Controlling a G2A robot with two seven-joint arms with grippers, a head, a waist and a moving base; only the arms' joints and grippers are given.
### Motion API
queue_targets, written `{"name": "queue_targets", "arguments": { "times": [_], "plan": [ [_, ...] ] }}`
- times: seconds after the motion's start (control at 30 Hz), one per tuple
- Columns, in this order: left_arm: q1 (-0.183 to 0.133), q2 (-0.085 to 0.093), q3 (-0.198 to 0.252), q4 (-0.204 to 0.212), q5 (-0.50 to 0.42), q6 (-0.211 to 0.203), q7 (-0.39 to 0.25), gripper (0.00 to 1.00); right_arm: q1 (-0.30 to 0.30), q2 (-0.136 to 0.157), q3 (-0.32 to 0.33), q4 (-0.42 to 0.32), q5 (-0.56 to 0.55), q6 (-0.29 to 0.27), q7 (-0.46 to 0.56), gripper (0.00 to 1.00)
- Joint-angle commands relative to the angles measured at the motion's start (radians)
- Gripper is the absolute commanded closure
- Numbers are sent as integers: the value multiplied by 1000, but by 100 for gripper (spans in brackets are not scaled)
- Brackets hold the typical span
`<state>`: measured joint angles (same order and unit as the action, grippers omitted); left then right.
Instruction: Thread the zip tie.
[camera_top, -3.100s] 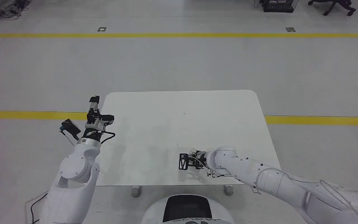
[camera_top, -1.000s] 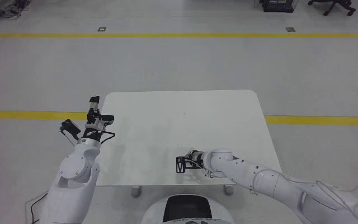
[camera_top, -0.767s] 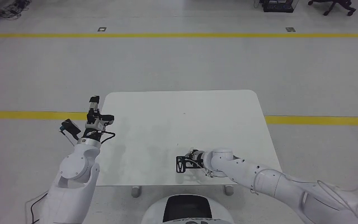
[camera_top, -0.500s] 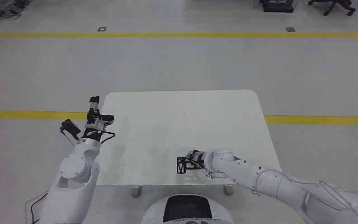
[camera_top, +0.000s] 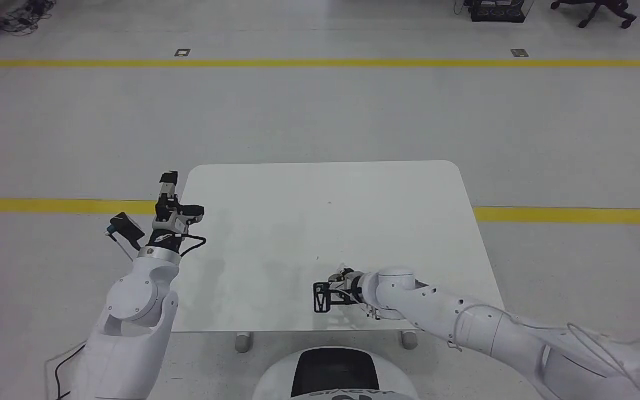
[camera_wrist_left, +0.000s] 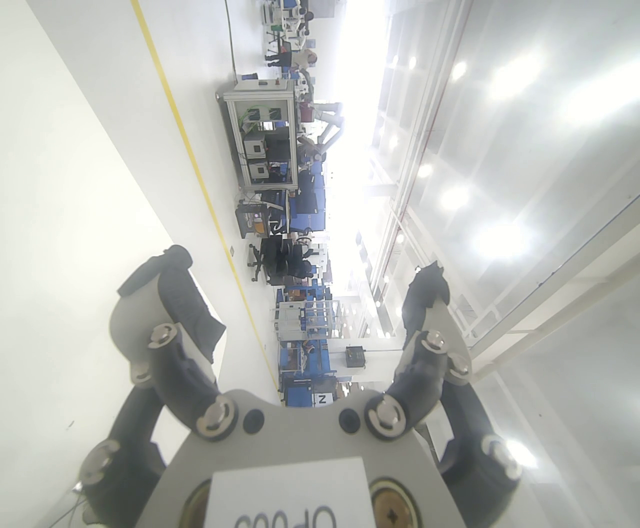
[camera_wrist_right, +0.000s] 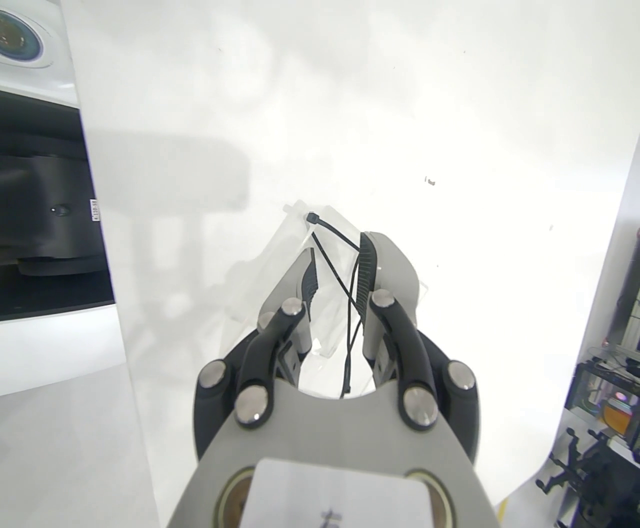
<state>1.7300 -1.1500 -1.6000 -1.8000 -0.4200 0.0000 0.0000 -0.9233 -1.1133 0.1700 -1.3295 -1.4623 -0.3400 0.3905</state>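
A white paper label (camera_wrist_left: 290, 492) on the grey metal plate of the left gripper (camera_wrist_left: 300, 270) bears dark print, cut by the edge and not readable whole. A similar white label (camera_wrist_right: 330, 500) sits on the plate of the right gripper (camera_wrist_right: 339, 250), its print also cut off. Far off in the hall, a small white sign (camera_wrist_left: 321, 399) carries one black letter.

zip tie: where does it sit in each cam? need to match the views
Top view: at the right gripper by the table's near edge; too small to pick out.
Right wrist view: zip tie between the open jaws, black, strands crossed.
Left wrist view: faces the hall, away from the table.
Shared landmark: the white table, top and right wrist views; the yellow floor line ties top to left wrist.
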Motion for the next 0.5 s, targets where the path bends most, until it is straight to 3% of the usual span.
{"name": "queue_targets", "arguments": {
  "times": [0.0,0.17,0.47],
  "plan": [
    [0,0,0,0,0,0,0,0,-1,-5,0,2,-11,0,-2,82],
    [0,0,0,0,0,0,0,0,-1,-15,0,8,-42,0,-13,86],
    [0,0,0,0,0,0,0,0,0,-24,0,16,-68,0,-30,84]
  ]
}}
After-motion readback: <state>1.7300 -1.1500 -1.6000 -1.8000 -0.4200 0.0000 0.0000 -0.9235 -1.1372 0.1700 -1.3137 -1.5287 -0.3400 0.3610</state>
